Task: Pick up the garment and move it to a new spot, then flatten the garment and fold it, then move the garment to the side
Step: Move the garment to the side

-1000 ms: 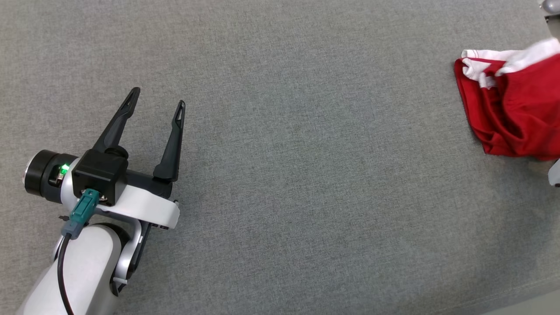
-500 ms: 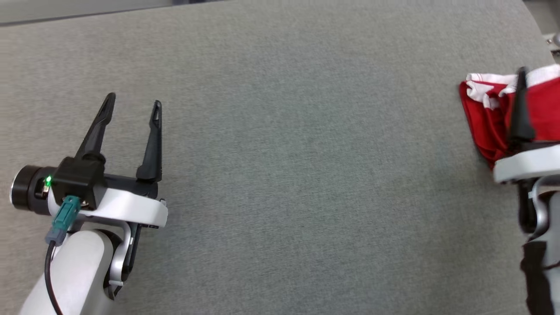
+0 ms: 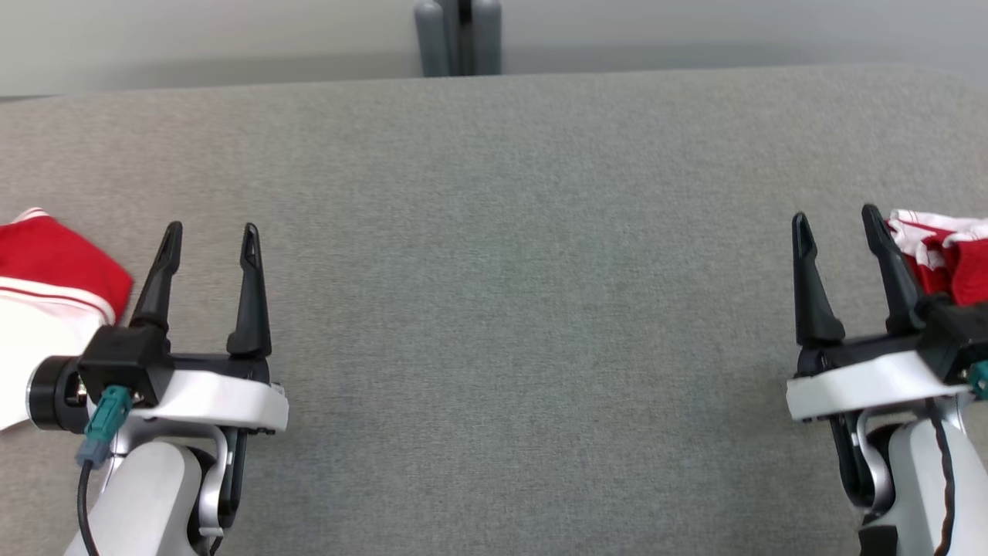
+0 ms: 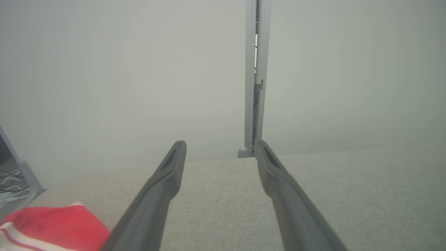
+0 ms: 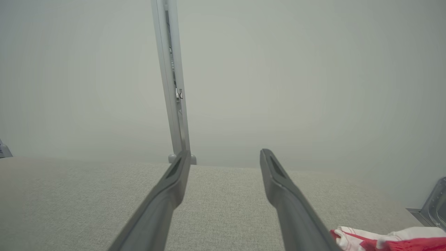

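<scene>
Head view, bottom up: left gripper [image 3: 211,228] at lower left, right gripper [image 3: 834,213] at lower right, both with fingers pointing up the frame. Both released, jaws spread wide with bare cloth showing between them, nothing held. Teal connector [image 3: 104,413] with a black cable plugged in at the left wrist.

Flat red-and-white garment [image 3: 54,270] lies at the left edge, just beside the left gripper's outer finger, partly cut off by the frame and partly behind the wrist. Red panel on top, thin red stripe, white below. Can't tell whether finger and fabric touch.

Crumpled red-and-white garment [image 3: 945,255] sits at the right edge, right behind the right gripper's outer finger and camera block, mostly hidden. Contact unclear there too.

Both lie on the grey fabric table [image 3: 494,270]; the two garments are well apart.

Wrist views agree: the left one has the red fabric at lower left beside its finger, the right one has the bunched fabric at lower right beside its finger. Fingertips hang above the table surface.

Far side: table edge across the top, grey post [image 3: 459,35] behind it at top centre, pale wall beyond.
</scene>
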